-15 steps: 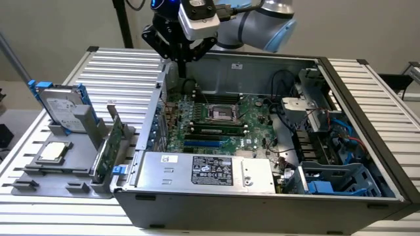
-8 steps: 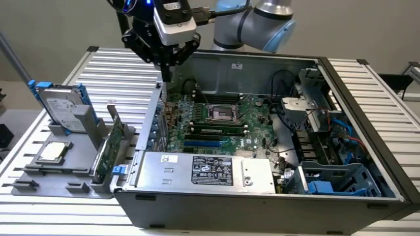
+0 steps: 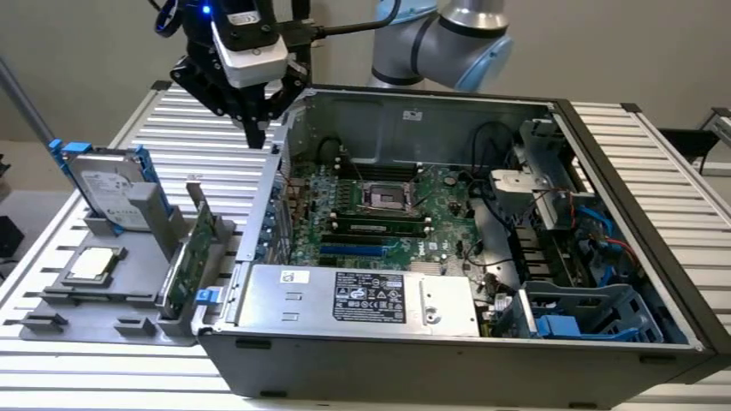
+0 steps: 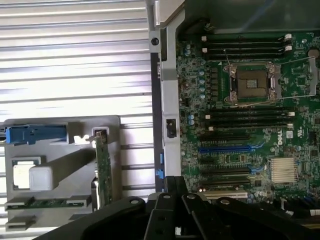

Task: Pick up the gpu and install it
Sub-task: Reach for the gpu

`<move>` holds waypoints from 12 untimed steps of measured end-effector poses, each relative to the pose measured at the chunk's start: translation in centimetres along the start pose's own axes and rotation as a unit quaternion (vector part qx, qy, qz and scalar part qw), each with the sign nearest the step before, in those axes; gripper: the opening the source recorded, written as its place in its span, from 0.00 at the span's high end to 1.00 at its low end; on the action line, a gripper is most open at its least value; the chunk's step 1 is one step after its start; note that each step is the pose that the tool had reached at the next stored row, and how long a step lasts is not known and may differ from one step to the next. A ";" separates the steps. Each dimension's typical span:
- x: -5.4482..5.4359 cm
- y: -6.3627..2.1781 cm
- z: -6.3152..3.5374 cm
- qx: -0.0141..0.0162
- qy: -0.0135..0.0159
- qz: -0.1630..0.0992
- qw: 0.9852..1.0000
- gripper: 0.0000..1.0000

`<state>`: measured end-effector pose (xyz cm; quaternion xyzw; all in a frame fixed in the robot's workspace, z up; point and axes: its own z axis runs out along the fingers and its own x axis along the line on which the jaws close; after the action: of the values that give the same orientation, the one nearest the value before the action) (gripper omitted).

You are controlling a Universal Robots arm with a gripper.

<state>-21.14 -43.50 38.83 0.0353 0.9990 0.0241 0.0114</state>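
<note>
Hovering by the open computer case [image 3: 646, 184] wall, the end effector [image 3: 253, 137] is empty, tips together; the pick-up approach seems in hand. At seven o'clock from it in the exterior view, the gpu [image 3: 200, 248] stands on edge in a grey holder [image 3: 132, 304] on the tabletop [image 3: 149, 120]. Grasping would need it opened, aligned over the card's upper edge.

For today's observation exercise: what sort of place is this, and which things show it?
Probably a robotics lab bench for computer assembly: an open desktop computer case with its motherboard bared, a grey fixture holding the gpu and a hard drive, and a robot arm's gripper above the slatted metal table.
</note>
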 end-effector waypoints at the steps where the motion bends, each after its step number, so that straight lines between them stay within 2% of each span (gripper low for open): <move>1: 0.4 -0.14 0.05 0.000 0.000 0.000 1.000 0.89; 12: 5.2 -1.49 0.72 0.000 0.000 0.000 1.000 0.89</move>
<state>-26.44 -44.58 37.92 0.0354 0.9990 0.0240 0.0114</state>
